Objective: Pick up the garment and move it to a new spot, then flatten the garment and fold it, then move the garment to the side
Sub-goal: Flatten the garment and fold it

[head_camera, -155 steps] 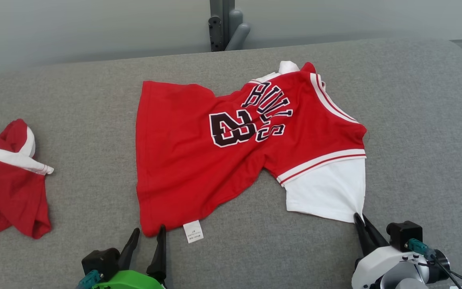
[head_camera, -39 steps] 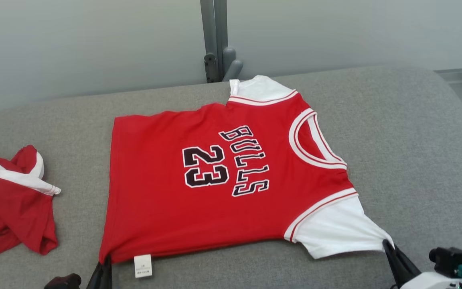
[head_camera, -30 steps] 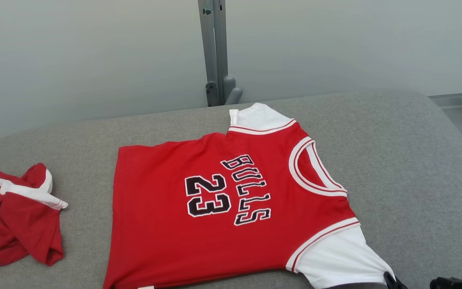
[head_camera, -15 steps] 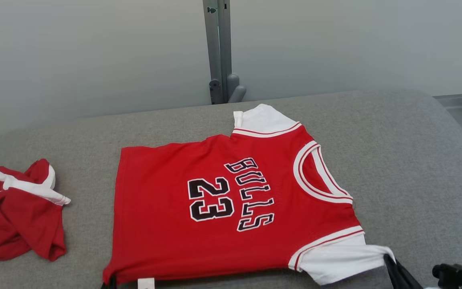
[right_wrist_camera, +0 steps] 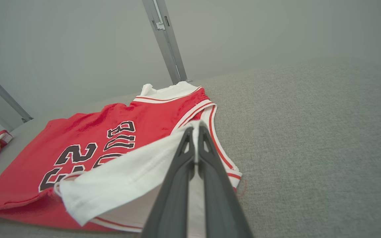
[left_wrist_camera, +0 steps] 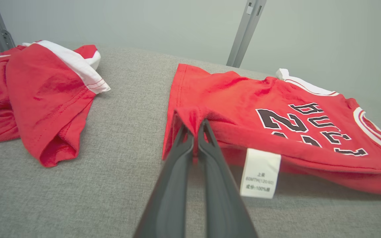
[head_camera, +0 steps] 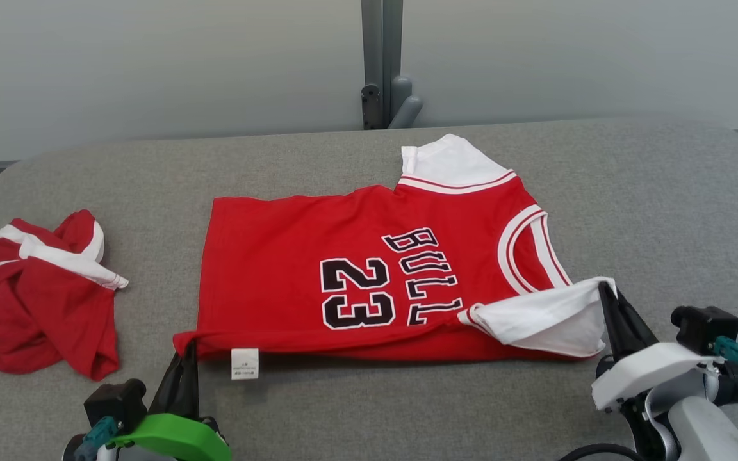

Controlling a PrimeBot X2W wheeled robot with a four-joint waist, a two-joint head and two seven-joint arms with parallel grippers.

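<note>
Jersey [head_camera: 369, 282] lies face up in the middle of the head view on the grey cushion [head_camera: 664, 192]. Its long axis runs left to right across the frame, hem at the left and collar [head_camera: 532, 250] at the right. The lower edge is the one in hand. The left gripper [head_camera: 189, 351], at the lower left, has its fingers pressed together on the red hem corner [left_wrist_camera: 190, 115], just left of the hanging white label [head_camera: 245, 363]. The right gripper [head_camera: 605, 291], at the lower right, is pinched shut on the tip of the white sleeve [head_camera: 542, 317]. That sleeve is raised and turned over toward the lettering, covering the end of it.

Both held points sit off the cushion, while the upper edge of the jersey rests flat. So the body of the cloth lies up-frame from both sets of fingers, and the fold line would run parallel to the long axis. Judging by this, the coming move carries both corners together toward the top of the frame. Each arm is already at its own end — the right looks further up the frame than the left, so the edge may land askew unless the left catches up.

A second red garment [head_camera: 42, 301] lies crumpled at the far left, well apart.
</note>
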